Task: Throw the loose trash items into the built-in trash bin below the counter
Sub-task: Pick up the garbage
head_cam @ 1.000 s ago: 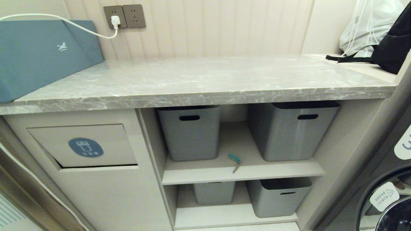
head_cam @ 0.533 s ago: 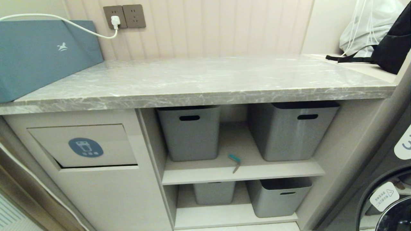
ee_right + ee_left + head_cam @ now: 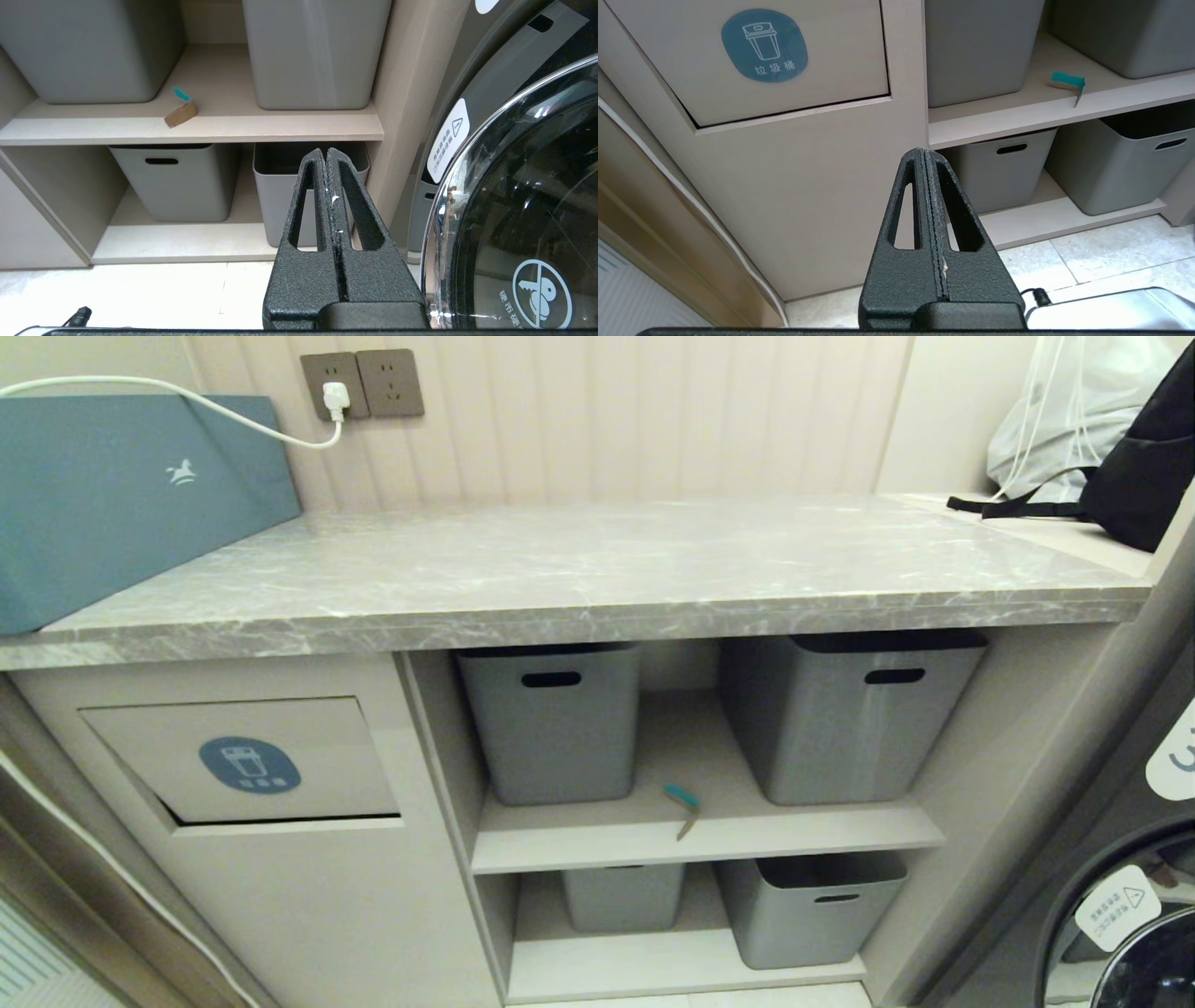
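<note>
One loose trash item, a brown strip with a teal edge [image 3: 684, 807] [image 3: 1067, 84] [image 3: 181, 109], lies on the upper shelf between two grey tubs. The built-in trash bin flap [image 3: 245, 761] [image 3: 761, 46] with its blue oval sticker sits in the beige cabinet front, under the left end of the grey marble counter [image 3: 579, 574]. The flap stands slightly ajar at its lower edge. Neither arm shows in the head view. My left gripper [image 3: 924, 151] is shut and empty, low in front of the cabinet below the flap. My right gripper [image 3: 325, 150] is shut and empty, before the lower shelf.
Grey tubs [image 3: 551, 719] [image 3: 845, 714] stand on the upper shelf, two more [image 3: 810, 905] on the lower one. A teal box [image 3: 121, 495] and a plugged-in white cable [image 3: 334, 399] sit at the counter's left. A washing machine door [image 3: 523, 210] is at the right, bags [image 3: 1102, 429] above it.
</note>
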Robot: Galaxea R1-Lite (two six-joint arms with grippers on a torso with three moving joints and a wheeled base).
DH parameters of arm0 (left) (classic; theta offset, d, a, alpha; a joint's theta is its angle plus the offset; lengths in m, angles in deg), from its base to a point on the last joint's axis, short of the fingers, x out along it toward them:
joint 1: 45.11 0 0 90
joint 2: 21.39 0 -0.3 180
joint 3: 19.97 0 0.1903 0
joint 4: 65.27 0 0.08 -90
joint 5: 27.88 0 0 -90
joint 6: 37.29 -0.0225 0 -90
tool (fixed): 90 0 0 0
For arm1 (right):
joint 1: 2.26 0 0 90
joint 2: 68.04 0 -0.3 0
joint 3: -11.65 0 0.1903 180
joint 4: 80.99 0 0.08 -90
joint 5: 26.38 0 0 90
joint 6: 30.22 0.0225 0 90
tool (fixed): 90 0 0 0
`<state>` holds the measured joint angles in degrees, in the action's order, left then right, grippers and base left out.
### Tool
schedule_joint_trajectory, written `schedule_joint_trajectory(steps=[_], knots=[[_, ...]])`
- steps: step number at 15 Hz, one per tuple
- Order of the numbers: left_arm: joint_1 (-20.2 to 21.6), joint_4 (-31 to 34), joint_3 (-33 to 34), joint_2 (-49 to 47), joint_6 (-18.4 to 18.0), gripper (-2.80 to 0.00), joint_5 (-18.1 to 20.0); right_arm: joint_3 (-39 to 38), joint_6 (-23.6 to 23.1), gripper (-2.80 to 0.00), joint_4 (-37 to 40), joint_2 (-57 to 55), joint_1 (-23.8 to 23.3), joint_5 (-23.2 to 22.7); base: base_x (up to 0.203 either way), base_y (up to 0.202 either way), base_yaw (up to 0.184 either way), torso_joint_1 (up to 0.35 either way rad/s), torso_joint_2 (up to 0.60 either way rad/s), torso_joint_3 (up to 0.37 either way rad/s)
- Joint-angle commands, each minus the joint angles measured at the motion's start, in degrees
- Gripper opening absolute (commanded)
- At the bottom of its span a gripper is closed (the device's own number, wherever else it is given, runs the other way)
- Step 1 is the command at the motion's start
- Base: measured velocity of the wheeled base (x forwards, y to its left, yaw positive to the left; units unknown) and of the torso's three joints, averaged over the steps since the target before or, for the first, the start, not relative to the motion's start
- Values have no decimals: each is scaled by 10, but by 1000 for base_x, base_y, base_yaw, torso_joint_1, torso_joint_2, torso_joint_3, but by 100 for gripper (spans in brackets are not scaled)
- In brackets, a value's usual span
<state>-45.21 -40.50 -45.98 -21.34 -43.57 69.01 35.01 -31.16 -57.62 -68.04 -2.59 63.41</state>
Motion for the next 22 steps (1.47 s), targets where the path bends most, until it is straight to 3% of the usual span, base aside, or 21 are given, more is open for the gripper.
schedule_joint_trajectory(steps=[1,5,16,22], knots=[[0,0,0,0,-5,-280,1,0,0,-280,0,0,0,-1,0,0,0,0,0,0],[0,0,0,0,-10,-280,1,0,0,-280,0,0,0,-1,2,0,-17,1,0,1],[0,0,0,0,-9,-280,1,0,7,-280,0,0,1,1,0,7,-165,3,2,3],[0,-1,1,0,-9,-280,1,0,7,-280,0,0,1,1,0,1,-14,1,0,1]])
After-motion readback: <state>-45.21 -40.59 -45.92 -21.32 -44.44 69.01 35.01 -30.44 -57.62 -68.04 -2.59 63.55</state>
